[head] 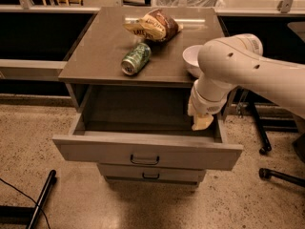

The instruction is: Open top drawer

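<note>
The top drawer (143, 152) of the grey cabinet stands pulled far out, its plain grey inside showing, with a small dark loop handle (144, 160) at the centre of its flat front. My gripper (200, 120) hangs from the white arm above the drawer's right side, apart from the handle. Its pale fingertip points down into the drawer. One smaller drawer below is shut; its handle (150, 176) shows.
On the cabinet top (95, 56) lie a green can (136, 58) on its side, a chip bag (152, 25) and a white bowl (193, 58) partly behind my arm. A dark bar (40, 199) lies on the floor at left. Chair legs (267, 149) stand at right.
</note>
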Robot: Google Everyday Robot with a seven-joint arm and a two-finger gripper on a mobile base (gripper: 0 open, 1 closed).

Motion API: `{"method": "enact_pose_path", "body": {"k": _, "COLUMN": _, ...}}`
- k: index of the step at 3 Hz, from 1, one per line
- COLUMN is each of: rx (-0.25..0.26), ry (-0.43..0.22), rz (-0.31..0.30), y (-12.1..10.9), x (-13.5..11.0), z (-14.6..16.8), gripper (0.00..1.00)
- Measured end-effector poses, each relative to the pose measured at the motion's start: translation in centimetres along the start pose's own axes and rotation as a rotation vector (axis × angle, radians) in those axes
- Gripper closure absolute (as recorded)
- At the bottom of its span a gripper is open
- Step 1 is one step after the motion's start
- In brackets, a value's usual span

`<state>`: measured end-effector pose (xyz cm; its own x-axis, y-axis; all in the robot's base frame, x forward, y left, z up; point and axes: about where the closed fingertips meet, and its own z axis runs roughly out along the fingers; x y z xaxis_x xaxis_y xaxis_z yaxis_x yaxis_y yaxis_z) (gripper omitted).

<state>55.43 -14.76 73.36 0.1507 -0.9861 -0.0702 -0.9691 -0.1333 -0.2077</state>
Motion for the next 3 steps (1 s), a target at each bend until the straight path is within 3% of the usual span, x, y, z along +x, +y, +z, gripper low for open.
{"method": "enact_pose_path", "body": {"k": 1, "rx": -0.01, "ry": -0.013, "rz": 0.03, "y": -1.3, "x": 1.1, "z": 0.9, "gripper": 0.69}}
{"method": "enact_pose_path", "body": {"k": 2, "rx": -0.056, "ry": -0.037, "rz": 0.075, "y": -1.4, "x": 2.7, "z": 4.0, "gripper": 0.9}}
{"method": "enact_pose_path", "body": {"k": 3, "rx": -0.105, "ry": -0.051, "rz": 0.096, "y": -1.0, "x": 3.0, "z": 7.3, "gripper": 0.9}}
